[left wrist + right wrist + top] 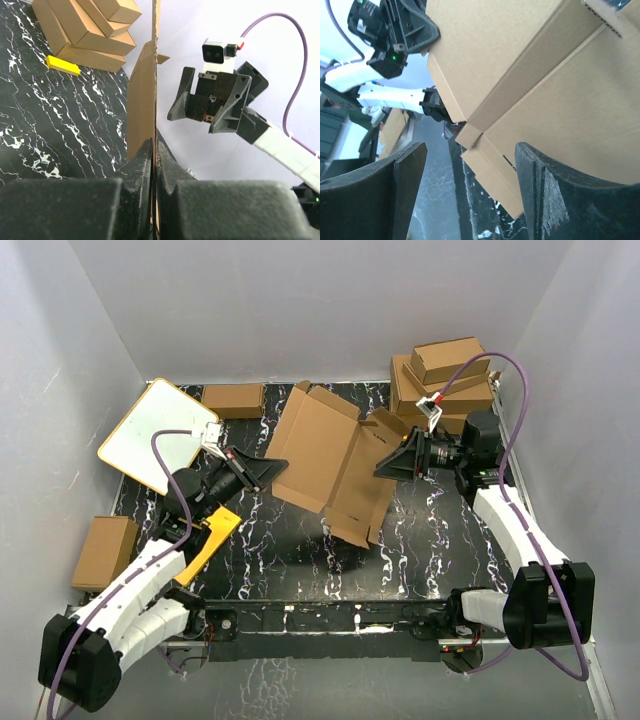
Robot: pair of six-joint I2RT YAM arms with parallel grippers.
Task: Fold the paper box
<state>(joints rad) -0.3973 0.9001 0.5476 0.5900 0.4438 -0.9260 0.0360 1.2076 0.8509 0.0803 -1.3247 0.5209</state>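
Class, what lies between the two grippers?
The paper box, pinched by the left gripper, with the right gripper open at its other side; the top view shows it.

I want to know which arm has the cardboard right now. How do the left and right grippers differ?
The left gripper has its jaws shut on the paper box at its left edge; the right gripper has its jaws wide open and holds nothing. The left gripper touches the sheet; the right gripper, seen from the left wrist view, sits apart from it. Both are black and point at the raised sheet from opposite sides.
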